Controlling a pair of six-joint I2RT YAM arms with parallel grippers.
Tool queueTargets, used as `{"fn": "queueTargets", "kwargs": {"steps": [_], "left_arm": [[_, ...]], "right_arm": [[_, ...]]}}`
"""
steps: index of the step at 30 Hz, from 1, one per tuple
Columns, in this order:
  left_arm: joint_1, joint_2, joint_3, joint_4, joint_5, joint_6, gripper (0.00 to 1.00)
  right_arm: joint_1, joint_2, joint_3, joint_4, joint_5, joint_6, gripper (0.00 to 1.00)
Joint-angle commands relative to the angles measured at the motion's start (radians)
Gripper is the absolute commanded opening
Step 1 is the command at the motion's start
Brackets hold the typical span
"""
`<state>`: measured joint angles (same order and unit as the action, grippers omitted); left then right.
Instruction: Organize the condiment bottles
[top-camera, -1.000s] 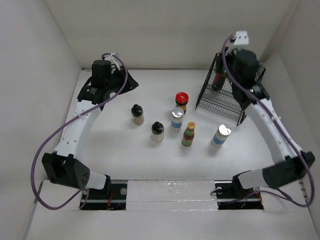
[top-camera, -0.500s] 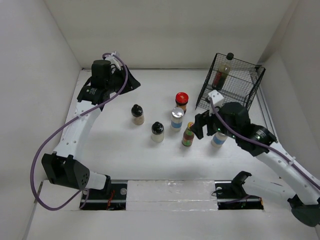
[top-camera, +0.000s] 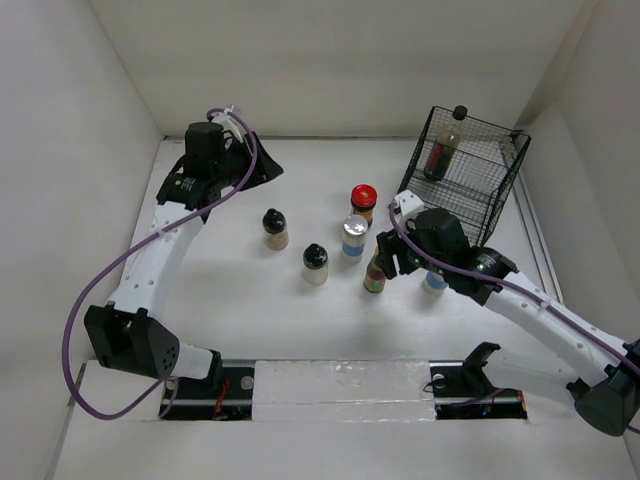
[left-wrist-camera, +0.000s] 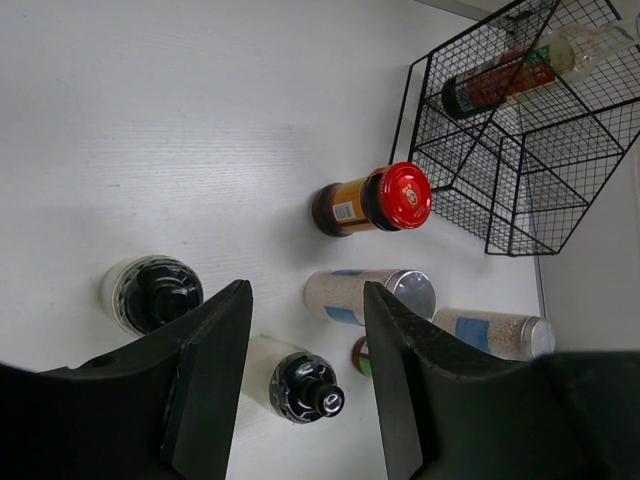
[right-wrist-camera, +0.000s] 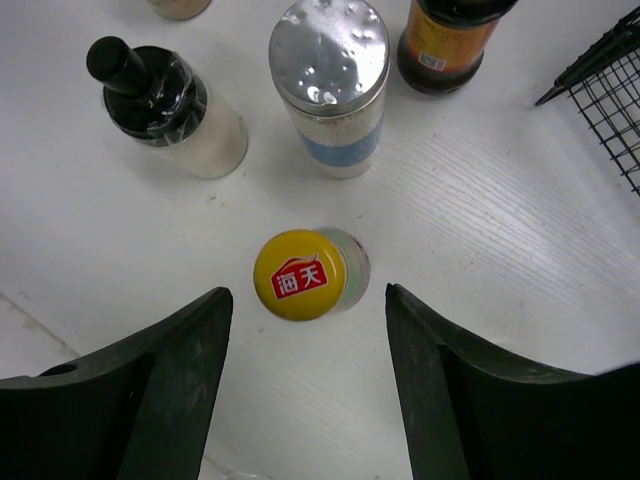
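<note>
The tall dark black-capped bottle (top-camera: 442, 150) stands in the wire basket (top-camera: 470, 190). On the table stand the red-lidded jar (top-camera: 363, 200), a silver-lidded jar (top-camera: 355, 235), two black-capped shakers (top-camera: 274, 228) (top-camera: 315, 263) and the yellow-capped bottle (top-camera: 374, 277). The other silver-lidded jar (top-camera: 434, 283) is mostly hidden by the right arm. My right gripper (top-camera: 387, 256) is open and hangs above the yellow-capped bottle (right-wrist-camera: 300, 275), one finger on each side and neither touching it. My left gripper (top-camera: 252, 172) is open and empty, high at the back left (left-wrist-camera: 307, 300).
The basket's corner (right-wrist-camera: 605, 90) shows at the right of the right wrist view. There a shaker (right-wrist-camera: 165, 105) and a silver-lidded jar (right-wrist-camera: 328, 70) stand close behind the yellow cap. White walls enclose the table on three sides.
My right arm has left the basket, with the dark bottle standing in it. It has swung down and left to hang over the yellow-capped bottle. The left arm has not moved.
</note>
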<state>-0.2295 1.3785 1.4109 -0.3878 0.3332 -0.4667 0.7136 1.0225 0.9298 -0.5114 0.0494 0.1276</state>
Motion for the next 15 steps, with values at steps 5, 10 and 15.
{"fn": "queueTargets", "kwargs": {"steps": [5,10,15], "left_arm": [[-0.005,-0.033,-0.024,0.055,0.023,-0.009,0.44],[-0.005,-0.024,-0.024,0.055,0.023,-0.009,0.44],[-0.005,-0.015,-0.024,0.055,0.032,-0.009,0.44]], "right_arm": [[0.017,0.047,-0.034,0.189,0.043,-0.006,0.66],[0.026,0.08,-0.043,0.215,0.062,-0.006,0.61],[0.037,0.091,-0.052,0.244,0.083,-0.006,0.57]]}}
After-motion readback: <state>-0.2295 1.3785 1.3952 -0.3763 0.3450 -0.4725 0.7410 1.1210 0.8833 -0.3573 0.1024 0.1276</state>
